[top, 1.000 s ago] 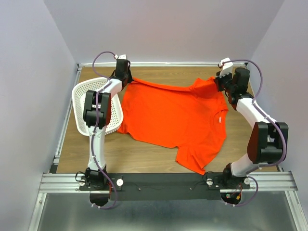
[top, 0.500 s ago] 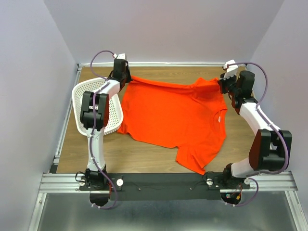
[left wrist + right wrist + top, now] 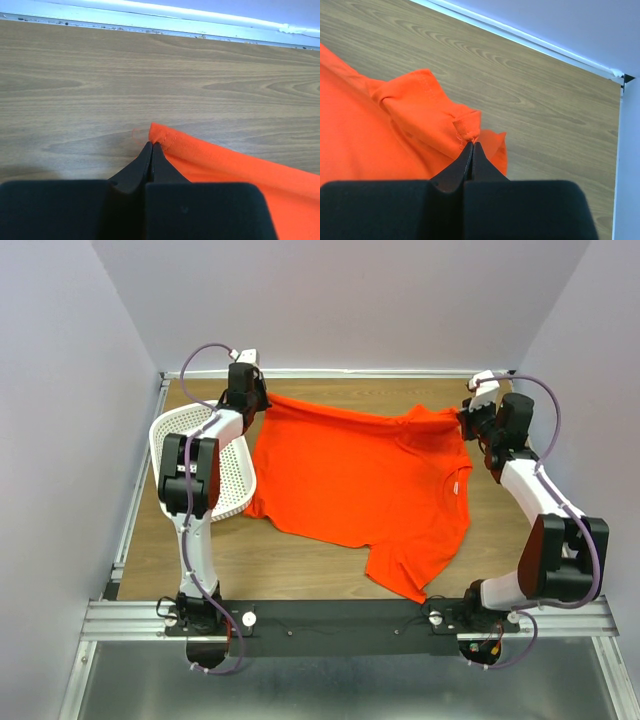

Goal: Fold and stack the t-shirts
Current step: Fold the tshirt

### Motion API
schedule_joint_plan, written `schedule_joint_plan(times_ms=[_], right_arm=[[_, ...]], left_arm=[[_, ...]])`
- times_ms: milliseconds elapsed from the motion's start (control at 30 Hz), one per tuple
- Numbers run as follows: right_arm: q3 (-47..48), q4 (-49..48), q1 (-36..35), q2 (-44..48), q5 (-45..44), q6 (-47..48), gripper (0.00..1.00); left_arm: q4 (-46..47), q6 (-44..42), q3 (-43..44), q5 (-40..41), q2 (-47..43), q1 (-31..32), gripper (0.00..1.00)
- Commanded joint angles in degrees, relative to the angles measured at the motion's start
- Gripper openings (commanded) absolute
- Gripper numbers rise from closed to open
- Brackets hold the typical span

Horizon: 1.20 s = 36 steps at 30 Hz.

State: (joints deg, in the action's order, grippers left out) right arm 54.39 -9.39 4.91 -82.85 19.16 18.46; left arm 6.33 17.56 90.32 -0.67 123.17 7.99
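Observation:
The orange-red t-shirt (image 3: 360,485) lies spread on the wooden table, neck to the right, one sleeve hanging toward the front edge. My left gripper (image 3: 262,398) is shut on its far left hem corner (image 3: 162,137); the jaws are pressed together in the left wrist view (image 3: 152,145). My right gripper (image 3: 462,415) is shut on the far right sleeve (image 3: 435,112), its closed tips pinching the bunched cuff in the right wrist view (image 3: 472,144). The top edge of the shirt is stretched between the two grippers.
A white perforated basket (image 3: 172,440) stands at the left, under my left arm and touching the shirt's left edge. The back rail (image 3: 350,372) and walls are close behind both grippers. Bare wood (image 3: 300,565) shows in front of the shirt.
The left gripper has moved only a little, the right one slightly further right, pulling the shirt's top edge straighter. Both have stayed shut on the cloth.

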Motion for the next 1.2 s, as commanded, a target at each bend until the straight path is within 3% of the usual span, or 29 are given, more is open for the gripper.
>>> schedule_joint_plan(times_ms=[0, 1167], right_arm=[[-1.3, -1.07, 0.81, 2.34, 0.97, 0.35, 0.01], [-3.94, -1.07, 1.51, 1.46, 1.15, 0.61, 0.01]], left_arm=[[2.11, -1.39, -1.2, -1.18, -3.2, -0.61, 0.0], [1.32, -2.36, -7.27, -0.3, -6.72, -0.78, 0.0]])
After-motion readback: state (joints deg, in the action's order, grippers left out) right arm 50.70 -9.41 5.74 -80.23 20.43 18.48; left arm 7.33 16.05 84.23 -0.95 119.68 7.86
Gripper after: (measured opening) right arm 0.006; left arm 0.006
